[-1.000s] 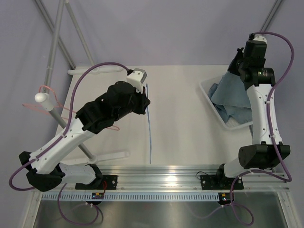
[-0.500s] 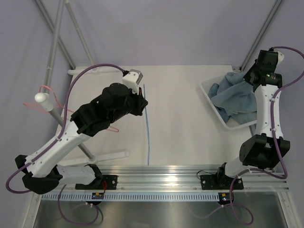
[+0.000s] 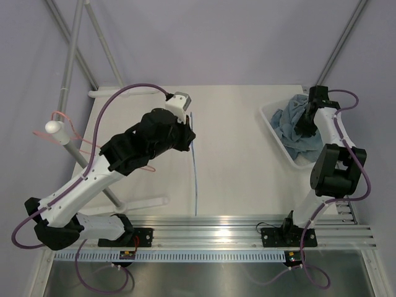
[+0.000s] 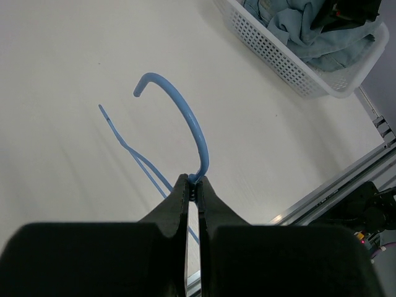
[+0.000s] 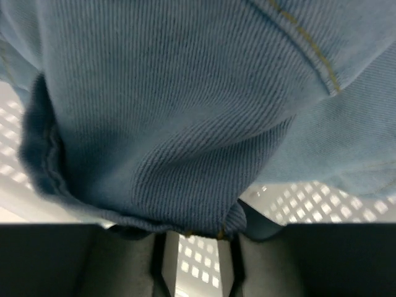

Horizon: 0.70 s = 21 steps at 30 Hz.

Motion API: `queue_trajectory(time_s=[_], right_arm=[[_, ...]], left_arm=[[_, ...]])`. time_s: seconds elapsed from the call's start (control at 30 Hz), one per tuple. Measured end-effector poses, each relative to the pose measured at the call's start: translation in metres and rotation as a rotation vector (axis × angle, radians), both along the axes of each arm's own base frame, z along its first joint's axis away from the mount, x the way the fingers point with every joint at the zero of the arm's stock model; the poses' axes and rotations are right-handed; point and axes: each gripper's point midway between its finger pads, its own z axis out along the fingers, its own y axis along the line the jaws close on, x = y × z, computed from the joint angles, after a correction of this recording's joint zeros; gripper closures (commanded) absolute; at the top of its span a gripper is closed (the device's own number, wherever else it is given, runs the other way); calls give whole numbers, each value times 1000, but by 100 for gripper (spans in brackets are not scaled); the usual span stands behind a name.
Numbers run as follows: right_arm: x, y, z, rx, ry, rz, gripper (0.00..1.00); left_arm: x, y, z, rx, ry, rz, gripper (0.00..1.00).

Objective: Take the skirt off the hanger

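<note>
The skirt [image 3: 296, 127] is blue denim. It lies in 1 crumpled heap inside a white basket [image 3: 268, 122] at the far right of the worktop [image 3: 247, 173]. No hanger is on it.

The right claw [image 3: 305, 125] points down into the basket, right on top of the skirt. In its own camera the skirt [image 5: 173, 111] fills nearly the whole view. The right claw [image 5: 192, 250] has its 2 fingers a little apart, and the white mesh of the basket [image 5: 297, 204] shows through the gap. A hem of the cloth hangs just at the tips, and I cannot see any cloth pinched between them.

Well apart from the basket, nearer the left side, is a thin blue hanger [image 3: 195, 167]. From above it looks like 1 long line. The left claw [image 3: 187, 133] has it. In the left wrist view the left claw [image 4: 193, 184] is pressed together on the hanger [image 4: 185, 117] just below its curved hook. I cannot tell if the hanger touches the worktop [image 4: 74, 62]. The basket [image 4: 278, 62] and skirt [image 4: 303, 31] show in the far corner of that view.
</note>
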Motion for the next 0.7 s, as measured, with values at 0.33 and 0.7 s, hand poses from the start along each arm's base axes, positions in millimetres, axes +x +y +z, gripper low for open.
queue_trajectory(time_s=[0.33,0.7], right_arm=[[-15,43,147,-169,-251,147,1],[-133,230,246,370,-736,767,7]], left_arm=[[8,2,6,14,-15,40,100],[58,-5,12,164,-52,231,100]])
